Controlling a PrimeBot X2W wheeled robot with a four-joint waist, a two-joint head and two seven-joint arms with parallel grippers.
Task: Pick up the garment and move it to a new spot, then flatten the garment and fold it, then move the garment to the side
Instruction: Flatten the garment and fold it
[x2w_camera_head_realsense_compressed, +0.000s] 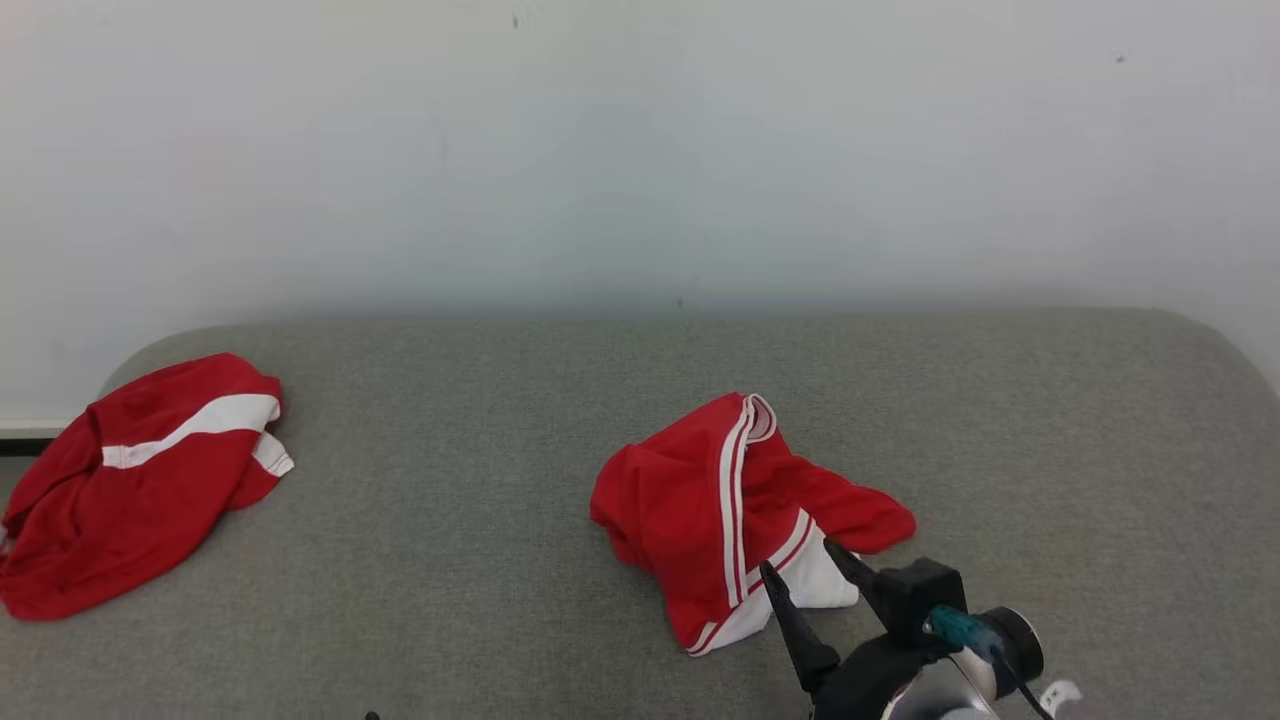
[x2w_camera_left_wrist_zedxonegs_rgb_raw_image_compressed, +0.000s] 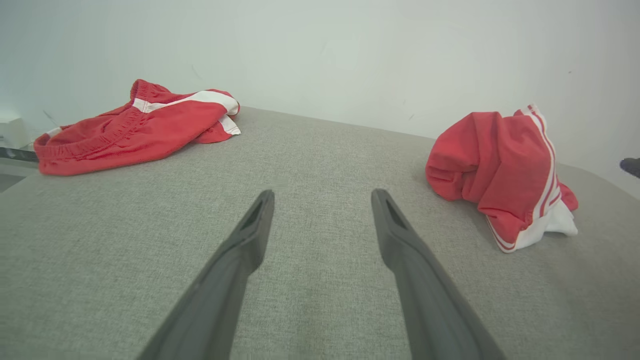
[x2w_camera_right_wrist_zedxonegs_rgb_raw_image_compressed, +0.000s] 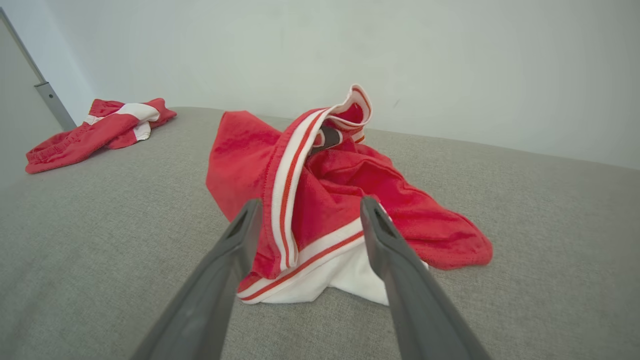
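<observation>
You see the garment (x2w_camera_head_realsense_compressed: 720, 510) lying crumpled near the middle of the surface (x2w_camera_head_realsense_compressed: 450, 600), a little to the right side. It is red, with white stripes and a white hem. One striped edge stands up at its far side, and a red flap spreads flat toward the right. The white hem lies at the near side, closest to the robot.

Your right gripper (x2w_camera_head_realsense_compressed: 800, 557) is at the near edge of the garment. Its jaws are spread wide and it grasps nothing. In the right wrist view the right gripper (x2w_camera_right_wrist_zedxonegs_rgb_raw_image_compressed: 311, 201) has one finger on each side of the near striped fold, so the cloth is between them. I cannot tell whether the tips touch the cloth or are just above it.

Your left gripper (x2w_camera_left_wrist_zedxonegs_rgb_raw_image_compressed: 322, 192) is also spread wide and is empty. It points over a bare part of the grey surface, with the garment (x2w_camera_left_wrist_zedxonegs_rgb_raw_image_compressed: 500, 170) well apart on its right.

The other garment (x2w_camera_head_realsense_compressed: 130, 480), also red with a white band, lies at the far left of the surface, partly over its edge. It is well apart from both grippers. Behind the surface is a plain pale wall (x2w_camera_head_realsense_compressed: 640, 150).
</observation>
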